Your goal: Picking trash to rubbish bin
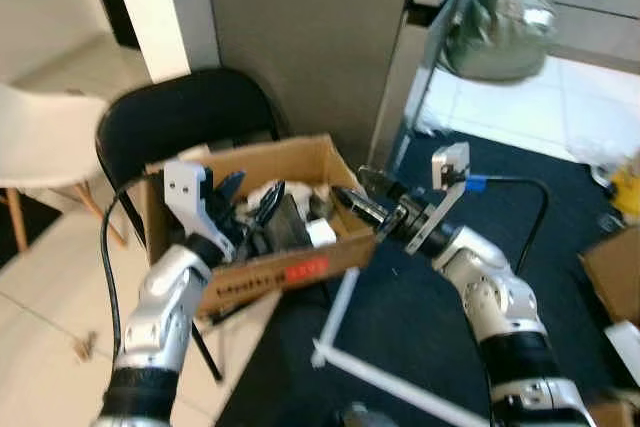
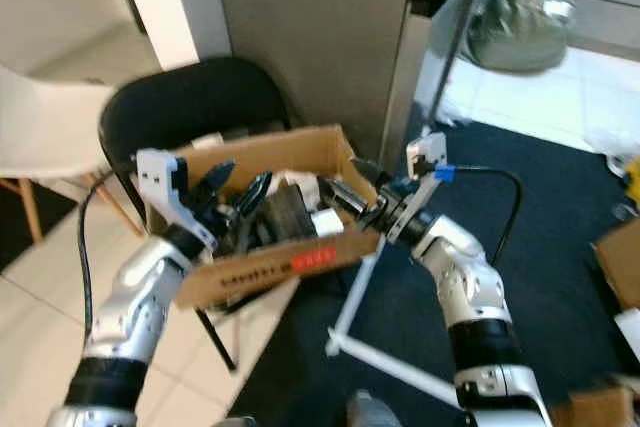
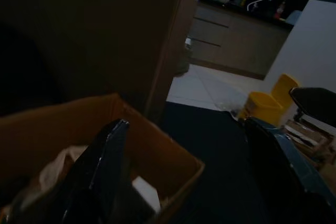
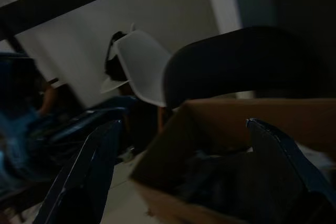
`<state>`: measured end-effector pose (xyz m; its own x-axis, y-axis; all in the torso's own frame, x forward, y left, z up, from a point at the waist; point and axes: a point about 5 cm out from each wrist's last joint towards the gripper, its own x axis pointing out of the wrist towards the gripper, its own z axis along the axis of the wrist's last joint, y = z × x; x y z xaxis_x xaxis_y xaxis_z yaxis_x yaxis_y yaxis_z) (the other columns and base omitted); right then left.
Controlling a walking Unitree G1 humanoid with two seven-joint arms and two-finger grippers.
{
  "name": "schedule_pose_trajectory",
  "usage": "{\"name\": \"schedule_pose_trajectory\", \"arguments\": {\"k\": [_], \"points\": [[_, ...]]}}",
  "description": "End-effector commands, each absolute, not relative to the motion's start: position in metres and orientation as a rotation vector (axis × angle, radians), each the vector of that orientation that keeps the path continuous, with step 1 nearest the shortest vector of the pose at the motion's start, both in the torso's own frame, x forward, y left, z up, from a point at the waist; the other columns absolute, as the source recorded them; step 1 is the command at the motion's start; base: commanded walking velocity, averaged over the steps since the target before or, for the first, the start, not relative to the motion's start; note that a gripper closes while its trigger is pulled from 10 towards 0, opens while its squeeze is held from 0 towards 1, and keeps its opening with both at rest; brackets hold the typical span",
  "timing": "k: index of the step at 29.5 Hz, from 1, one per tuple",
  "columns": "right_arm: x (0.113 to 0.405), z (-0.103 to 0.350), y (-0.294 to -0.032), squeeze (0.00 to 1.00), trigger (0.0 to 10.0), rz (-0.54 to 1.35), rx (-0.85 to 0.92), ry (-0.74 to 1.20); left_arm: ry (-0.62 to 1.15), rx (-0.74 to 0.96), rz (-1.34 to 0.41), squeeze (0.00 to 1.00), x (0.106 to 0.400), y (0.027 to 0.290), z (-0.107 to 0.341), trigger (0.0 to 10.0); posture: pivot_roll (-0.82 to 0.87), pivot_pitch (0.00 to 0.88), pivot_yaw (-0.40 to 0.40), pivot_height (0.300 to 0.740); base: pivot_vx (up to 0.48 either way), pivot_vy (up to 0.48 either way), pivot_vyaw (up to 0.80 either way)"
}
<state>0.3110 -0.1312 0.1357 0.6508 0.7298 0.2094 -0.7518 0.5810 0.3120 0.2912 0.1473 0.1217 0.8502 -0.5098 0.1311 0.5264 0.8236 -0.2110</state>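
The cardboard box sits on the seat of a black folding chair, stuffed with crumpled paper and dark scraps, and the robot has an arm at each end of it. The left gripper hangs over the box's near-left part with its two black fingers spread apart, tips held above the trash and closed on nothing I can make out; the box wall lies just below and ahead of it. The right gripper comes in from the other side at the box's right-hand corner, its fingertips just over the rim; the right wrist view shows its fingers wide apart, with the box's open top between and beyond them, so it is released too. A small white piece of trash lies inside, close under the right fingertips. I'd judge the box light but floppy: thin corrugated walls that will bow if pinched in the middle, and loose contents that may spill if it tips. The firmer places to grip look like the top edge near a corner, or the two short ends squeezed from opposite sides. The single scraps look soft and crushable and should need only a gentle pinch. A white frame lies on the dark carpet below the right arm, and a grey-green bag stands well beyond.
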Motion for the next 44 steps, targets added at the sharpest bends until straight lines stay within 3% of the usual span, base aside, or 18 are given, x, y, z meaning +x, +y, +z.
{"name": "schedule_pose_trajectory", "arguments": {"k": [1, 44], "points": [[0.3112, 0.1348, -0.132, 0.0, 10.0, 0.865, 0.391, -0.051, -0.065, -0.248, -0.548, 0.0, 0.2901, 0.1478, 0.1192, 10.0, 0.03, 0.0, -0.035, 0.74, -0.33, 0.0, 0.0], [0.3118, 0.1353, -0.1327, 0.0, 10.0, 0.864, 0.394, -0.045, -0.071, -0.239, -0.553, 0.0, 0.2912, 0.1474, 0.1197, 10.0, 0.03, 0.0, -0.035, 0.74, -0.338, 0.0, 0.0]]}}
